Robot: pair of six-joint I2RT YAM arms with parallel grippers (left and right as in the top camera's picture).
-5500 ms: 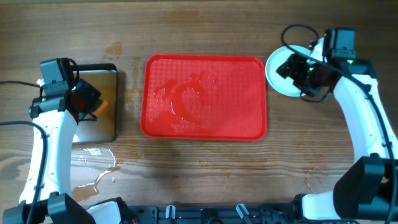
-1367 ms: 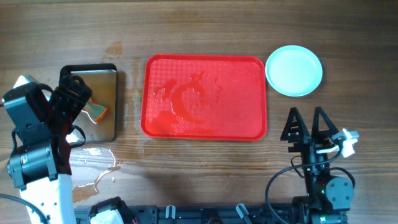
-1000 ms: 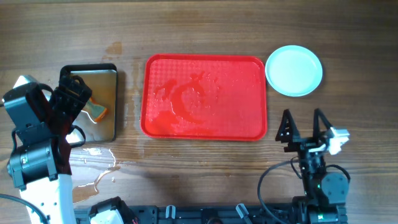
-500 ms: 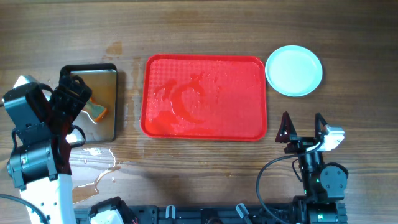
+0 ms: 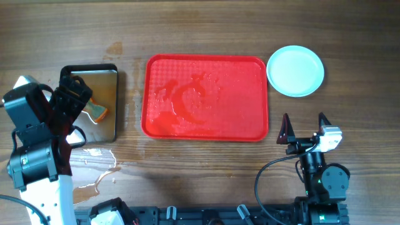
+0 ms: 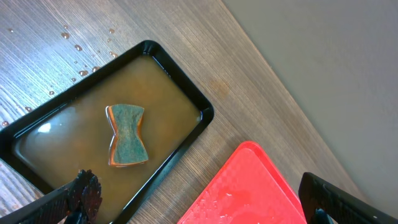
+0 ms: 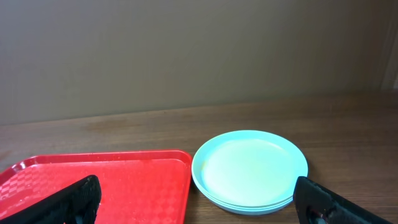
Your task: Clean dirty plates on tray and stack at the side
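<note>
The pale blue plates (image 5: 295,70) sit stacked on the bare table, right of the red tray (image 5: 205,97); the right wrist view shows the plates (image 7: 249,172) layered beside the tray (image 7: 106,180). The tray holds no plates, only wet smears. My right gripper (image 5: 304,126) stands open near the front edge, below the stack, with nothing between its fingers. At the left, my left gripper (image 5: 74,100) is open and empty above the black-rimmed pan (image 5: 110,133). In the left wrist view the gripper (image 6: 202,205) hangs over the pan's rim (image 6: 186,93) and the tray's corner (image 6: 249,193).
An orange-and-green sponge (image 6: 127,134) lies in brownish water in the pan, also visible overhead as the sponge (image 5: 97,112). Water puddles (image 5: 97,172) spread on the wood at the front left. Water drops (image 6: 74,46) dot the table beyond the pan.
The right arm pulled back from the plate stack to the front edge and is now still. The left arm has not moved in the last second.
</note>
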